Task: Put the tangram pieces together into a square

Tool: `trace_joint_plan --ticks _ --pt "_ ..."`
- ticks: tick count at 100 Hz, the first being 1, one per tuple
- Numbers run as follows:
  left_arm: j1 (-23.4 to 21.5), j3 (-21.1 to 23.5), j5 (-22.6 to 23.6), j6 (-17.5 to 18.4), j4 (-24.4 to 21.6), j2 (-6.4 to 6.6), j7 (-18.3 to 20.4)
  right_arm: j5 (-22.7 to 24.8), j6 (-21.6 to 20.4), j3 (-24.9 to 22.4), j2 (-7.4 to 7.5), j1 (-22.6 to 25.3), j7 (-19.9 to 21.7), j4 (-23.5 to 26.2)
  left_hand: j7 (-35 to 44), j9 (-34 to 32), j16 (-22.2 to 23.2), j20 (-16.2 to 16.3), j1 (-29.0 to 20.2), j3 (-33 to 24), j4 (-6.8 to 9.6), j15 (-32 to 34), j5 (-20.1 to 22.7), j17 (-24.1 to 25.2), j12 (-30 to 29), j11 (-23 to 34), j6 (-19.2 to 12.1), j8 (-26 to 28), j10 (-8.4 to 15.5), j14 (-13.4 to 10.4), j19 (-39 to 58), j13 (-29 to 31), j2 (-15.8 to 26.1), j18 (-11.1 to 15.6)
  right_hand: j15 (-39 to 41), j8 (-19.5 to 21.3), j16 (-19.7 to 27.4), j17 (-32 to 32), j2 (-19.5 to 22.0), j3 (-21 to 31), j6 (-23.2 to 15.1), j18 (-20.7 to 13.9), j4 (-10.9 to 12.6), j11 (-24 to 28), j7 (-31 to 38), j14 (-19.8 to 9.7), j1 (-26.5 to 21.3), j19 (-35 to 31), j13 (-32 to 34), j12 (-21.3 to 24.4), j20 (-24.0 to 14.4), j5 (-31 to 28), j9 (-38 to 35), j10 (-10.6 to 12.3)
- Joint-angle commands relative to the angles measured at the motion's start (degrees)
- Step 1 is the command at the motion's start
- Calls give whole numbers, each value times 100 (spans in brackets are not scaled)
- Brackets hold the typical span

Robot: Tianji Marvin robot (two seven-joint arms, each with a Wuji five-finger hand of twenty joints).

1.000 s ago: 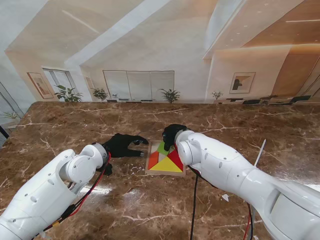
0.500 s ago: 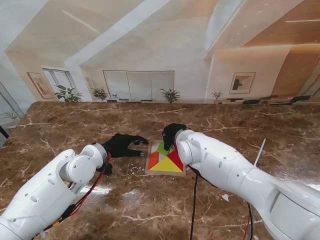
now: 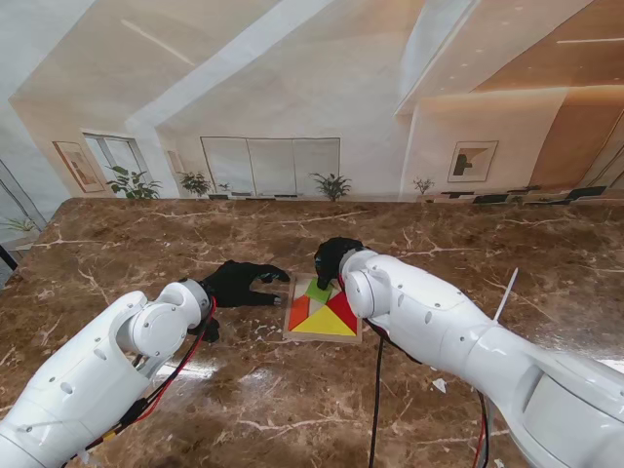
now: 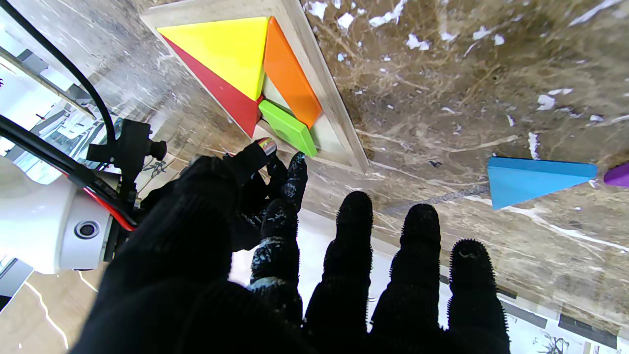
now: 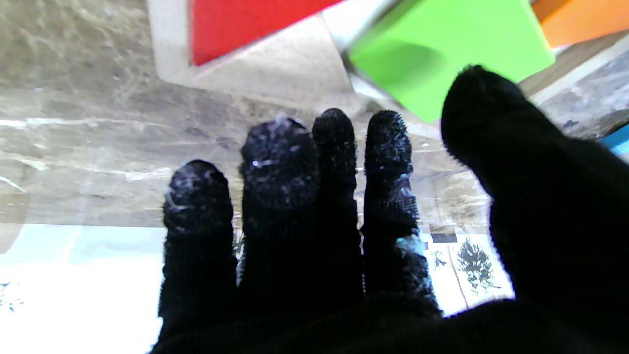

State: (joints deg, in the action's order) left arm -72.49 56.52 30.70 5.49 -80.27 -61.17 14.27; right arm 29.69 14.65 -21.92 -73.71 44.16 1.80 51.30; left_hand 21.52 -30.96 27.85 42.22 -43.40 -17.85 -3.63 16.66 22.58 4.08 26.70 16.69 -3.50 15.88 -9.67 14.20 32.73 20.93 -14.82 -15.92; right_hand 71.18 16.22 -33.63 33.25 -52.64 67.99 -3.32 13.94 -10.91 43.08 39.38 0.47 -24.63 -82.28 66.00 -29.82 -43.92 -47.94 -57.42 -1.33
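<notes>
No brand, label or writing can be read on anything in view. The tangram tray [image 3: 323, 336] is a pale wooden square frame lying on the brown marble tabletop [image 3: 146, 244], between the two hands. In it sit a yellow triangle [image 3: 325, 325], a red triangle [image 3: 342, 309], an orange piece [image 3: 298, 311] and a green piece [image 3: 318, 290], which lies tilted near the tray's far corner. A blue triangle [image 4: 533, 178] and a purple piece [image 4: 618, 175] lie loose on the tabletop, apart from the tray. The left hand [image 3: 240, 282] is flat, fingers spread, holding nothing. The right hand [image 3: 332, 259] has its fingers apart, fingertips at the green piece; I cannot tell whether they touch it
</notes>
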Motion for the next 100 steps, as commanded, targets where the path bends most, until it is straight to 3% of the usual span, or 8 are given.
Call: trace_joint_plan --ticks 1,63,100 --pt "-4 -20 -1 8 32 -11 -8 -21 3 -53 3 19 30 -26 -30 -83 64 -69 -53 114 105 93 69 54 39 47 -42 -108 -121 -33 133 -2 166 29 214 -1 -19 -4 32 123 -52 52 78 63 16 -72 249 -281 16 -39 -132 142 65 0" --pt "11 -47 -6 4 43 -10 4 367 153 -266 311 185 117 317 -28 -82 61 -98 -54 118 104 99 57 65 54 67 -47 -106 -107 -40 159 -14 170 36 226 23 -29 -8 237 110 -276 20 134 65 -17 -95 235 -284 -1 -49 -132 261 82 1" --pt "18 -72 -20 -14 41 -7 28 522 238 -270 385 239 122 329 -23 -87 60 -107 -59 125 105 99 59 72 57 71 -52 -103 -124 -38 164 -16 179 42 232 27 -30 2 335 100 -227 1 158 73 -29 -111 285 -301 7 -61 -135 424 112 22"
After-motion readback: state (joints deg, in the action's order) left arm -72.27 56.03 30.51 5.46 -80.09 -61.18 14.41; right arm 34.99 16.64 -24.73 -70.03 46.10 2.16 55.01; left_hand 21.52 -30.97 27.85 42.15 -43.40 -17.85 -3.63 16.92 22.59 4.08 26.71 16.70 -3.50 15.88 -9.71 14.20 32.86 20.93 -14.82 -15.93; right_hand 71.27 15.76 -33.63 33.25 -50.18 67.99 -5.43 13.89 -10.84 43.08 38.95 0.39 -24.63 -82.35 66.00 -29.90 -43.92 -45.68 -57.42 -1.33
